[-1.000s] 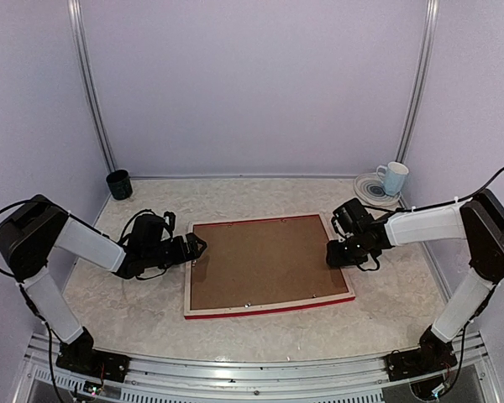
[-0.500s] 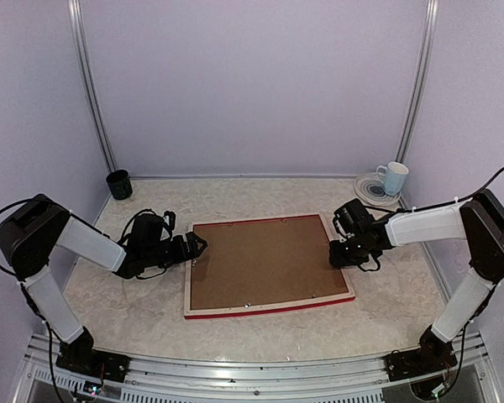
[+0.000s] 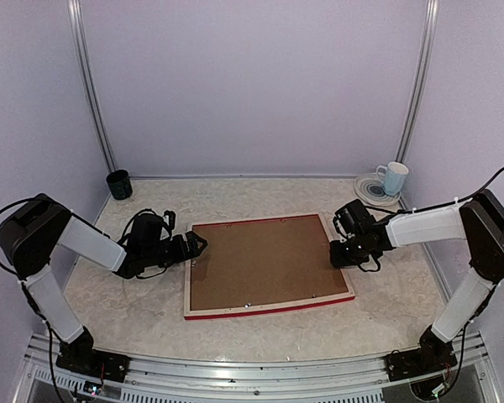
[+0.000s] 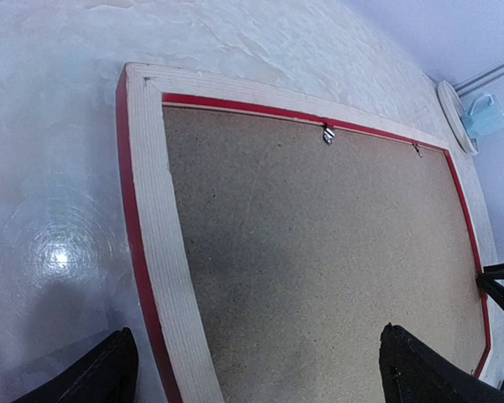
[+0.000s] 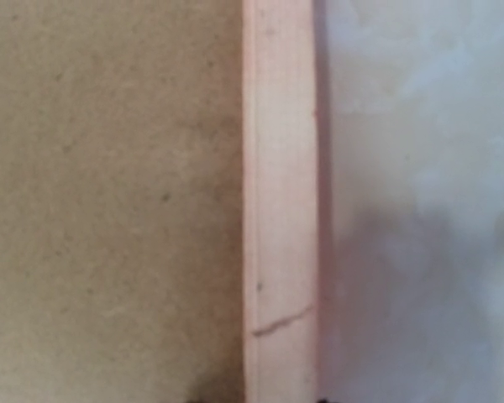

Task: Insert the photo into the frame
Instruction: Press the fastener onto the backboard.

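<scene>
The frame (image 3: 187, 285) lies face down in the middle of the table, pale wood back up, red edges showing. A brown backing board (image 3: 265, 260) fills it. The photo is hidden. My left gripper (image 3: 198, 245) is open at the frame's left side; in the left wrist view its fingers straddle the left rail (image 4: 151, 210) and part of the board, left gripper (image 4: 260, 369). My right gripper (image 3: 336, 252) sits low at the frame's right rail (image 5: 279, 168). Only dark tips show at the bottom of the right wrist view, one on each side of the rail, right gripper (image 5: 265, 400).
A dark green cup (image 3: 118, 184) stands at the back left corner. A pale blue mug (image 3: 393, 177) sits on a patterned plate (image 3: 368, 191) at the back right. Small metal clips (image 4: 328, 133) hold the board along the frame's far rail.
The right gripper's jaws have narrowed around the frame's right rail. The left arm and the frame have barely moved.
</scene>
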Action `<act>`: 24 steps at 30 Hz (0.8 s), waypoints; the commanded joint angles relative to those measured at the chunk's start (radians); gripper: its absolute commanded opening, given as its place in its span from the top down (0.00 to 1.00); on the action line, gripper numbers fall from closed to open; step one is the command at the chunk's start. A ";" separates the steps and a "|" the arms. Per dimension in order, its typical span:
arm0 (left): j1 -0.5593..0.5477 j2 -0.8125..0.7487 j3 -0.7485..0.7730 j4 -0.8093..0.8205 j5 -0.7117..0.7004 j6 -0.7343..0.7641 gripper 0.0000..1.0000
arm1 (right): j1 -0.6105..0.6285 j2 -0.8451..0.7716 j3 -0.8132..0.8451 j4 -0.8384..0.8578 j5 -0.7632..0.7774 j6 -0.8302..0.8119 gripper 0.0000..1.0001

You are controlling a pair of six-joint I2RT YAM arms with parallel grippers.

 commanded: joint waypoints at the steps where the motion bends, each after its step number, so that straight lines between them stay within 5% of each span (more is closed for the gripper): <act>1: 0.008 0.049 -0.025 -0.123 0.025 -0.020 0.01 | -0.008 0.017 -0.029 0.011 -0.025 -0.011 0.69; 7: 0.011 0.049 -0.027 -0.122 0.029 -0.021 0.01 | -0.012 0.027 -0.037 0.020 -0.036 -0.019 0.70; 13: 0.013 0.049 -0.026 -0.122 0.031 -0.023 0.01 | -0.018 0.027 -0.019 -0.001 -0.078 -0.027 0.58; 24: 0.014 0.049 -0.028 -0.120 0.036 -0.026 0.01 | -0.020 -0.007 0.004 -0.066 -0.078 -0.071 0.60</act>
